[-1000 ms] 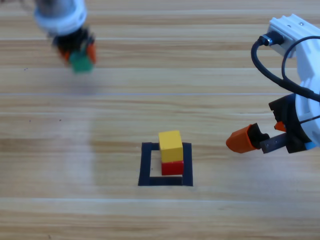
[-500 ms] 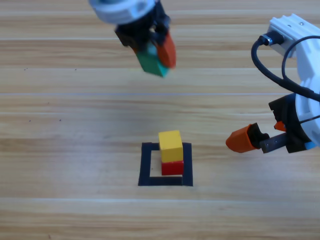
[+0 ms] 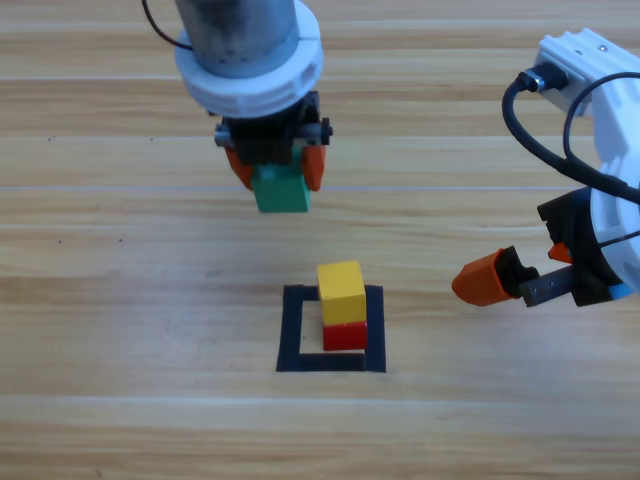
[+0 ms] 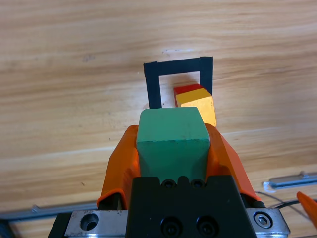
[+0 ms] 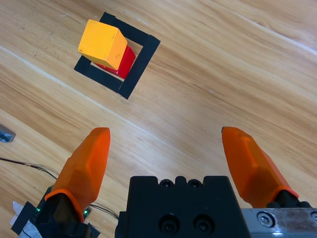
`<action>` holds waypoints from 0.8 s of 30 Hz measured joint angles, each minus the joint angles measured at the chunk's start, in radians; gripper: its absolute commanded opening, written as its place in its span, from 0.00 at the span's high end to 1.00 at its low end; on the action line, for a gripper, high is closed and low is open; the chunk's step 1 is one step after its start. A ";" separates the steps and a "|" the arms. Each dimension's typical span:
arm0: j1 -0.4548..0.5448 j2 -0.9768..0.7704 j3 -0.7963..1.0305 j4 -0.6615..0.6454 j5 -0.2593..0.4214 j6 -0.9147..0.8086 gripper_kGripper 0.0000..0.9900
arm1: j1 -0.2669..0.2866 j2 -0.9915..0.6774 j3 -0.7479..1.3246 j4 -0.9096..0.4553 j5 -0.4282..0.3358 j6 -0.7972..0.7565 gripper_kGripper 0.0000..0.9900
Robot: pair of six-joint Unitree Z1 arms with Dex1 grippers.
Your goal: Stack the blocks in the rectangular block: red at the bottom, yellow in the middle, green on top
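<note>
Wooden worktop [image 3: 120,300] fills the high view, with the left arm coming down from the top and the right arm parked at the right edge. Right gripper [image 5: 173,158] waits with jaws spread wide and nothing between them, off to the right of the rectangular block [image 3: 292,330] and apart from it. Left gripper [image 3: 272,170] is the working one, jaws pinching the green [image 3: 280,190] cube from both sides. Key relation: in the high view the held cube sits above and a little left of the stack in picture terms, not yet over it; in the left wrist view the tape outline and stack lie ahead of the jaws and slightly to the right. My read: the carry needs to go on toward the square and shift a bit right before lowering. Yellow [image 3: 341,291] sits on red [image 3: 345,335], both inside the tape, toward its right side; yellow looks slightly offset from red, so the top face to land on is small. Green is a plain teal cube, similar in size to the other two, held square and level in the jaws.
</note>
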 measured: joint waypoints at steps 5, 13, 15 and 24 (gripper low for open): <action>-0.032 0.002 -0.016 0.039 0.004 -0.112 0.96 | 0.000 0.000 0.000 0.000 0.000 0.000 0.00; -0.063 0.017 -0.030 0.047 0.004 -0.194 0.96 | 0.000 0.000 0.000 0.000 0.000 0.000 0.00; -0.063 0.024 -0.033 0.047 0.004 -0.214 0.96 | 0.000 0.000 0.002 0.000 0.000 0.000 0.00; -0.063 0.110 -0.113 0.047 0.013 -0.228 0.96 | 0.000 0.000 0.004 0.000 0.000 0.000 0.00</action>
